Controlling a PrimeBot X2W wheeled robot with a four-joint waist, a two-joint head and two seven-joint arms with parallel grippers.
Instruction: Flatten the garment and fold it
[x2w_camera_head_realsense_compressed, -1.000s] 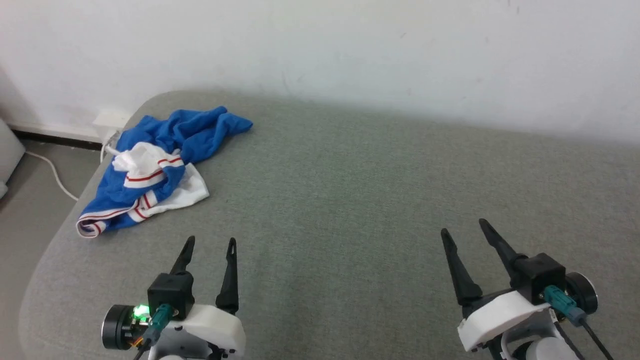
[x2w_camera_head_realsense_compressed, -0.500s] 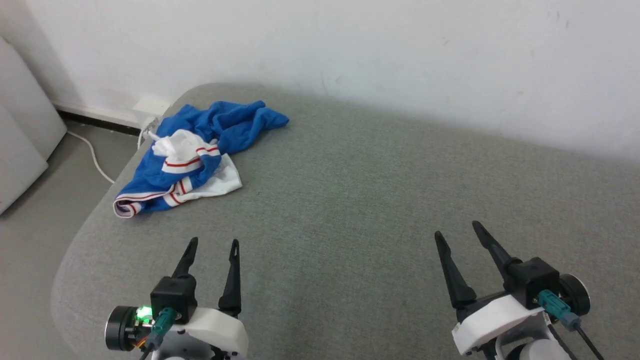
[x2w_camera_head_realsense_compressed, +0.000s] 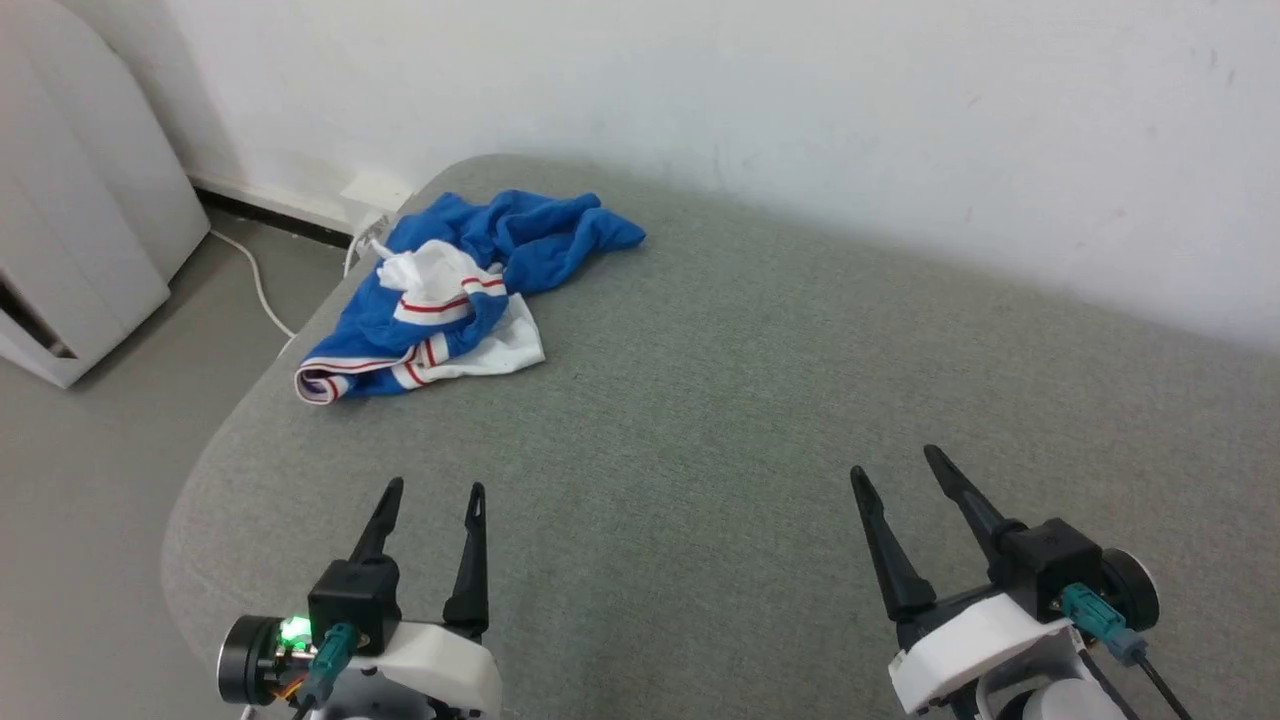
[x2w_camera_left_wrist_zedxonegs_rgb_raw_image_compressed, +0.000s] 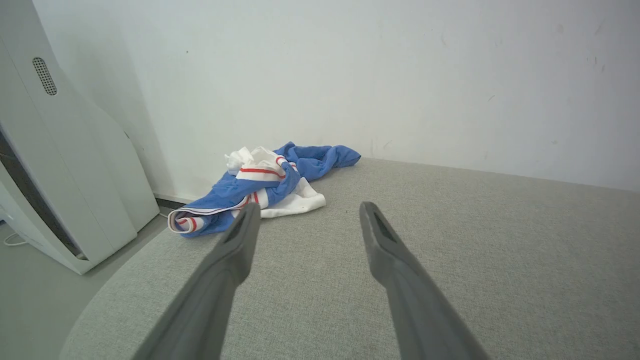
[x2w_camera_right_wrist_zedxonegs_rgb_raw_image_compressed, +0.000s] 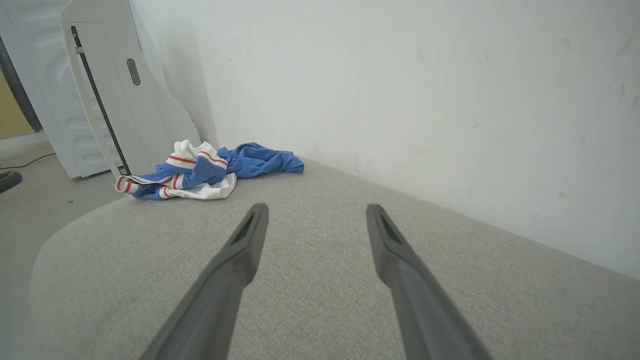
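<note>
From the left hand (x2w_camera_head_realsense_compressed: 436, 485), bare grey padded surface (x2w_camera_head_realsense_compressed: 700, 400) runs toward 11 o'clock as far as the crumpled garment (x2w_camera_head_realsense_compressed: 460, 300), which lies heaped near the far left corner. From the right hand (x2w_camera_head_realsense_compressed: 895, 460), the top lies open toward 12 and 1 o'clock up to the white wall (x2w_camera_head_realsense_compressed: 800, 120), which closes the whole far side. At 9 o'clock the rounded edge drops to the floor (x2w_camera_head_realsense_compressed: 100, 450), where a white cabinet (x2w_camera_head_realsense_compressed: 80, 220) stands and a cable (x2w_camera_head_realsense_compressed: 255, 280) lies.

We see bench (x2w_camera_head_realsense_compressed: 720, 420): grey woven fabric top, rounded left corners, far edge along white wall (x2w_camera_head_realsense_compressed: 800, 100). Lying on it, far left corner: garment (x2w_camera_head_realsense_compressed: 450, 295), crumpled blue-and-white heap, red-striped trim near left edge.
</note>
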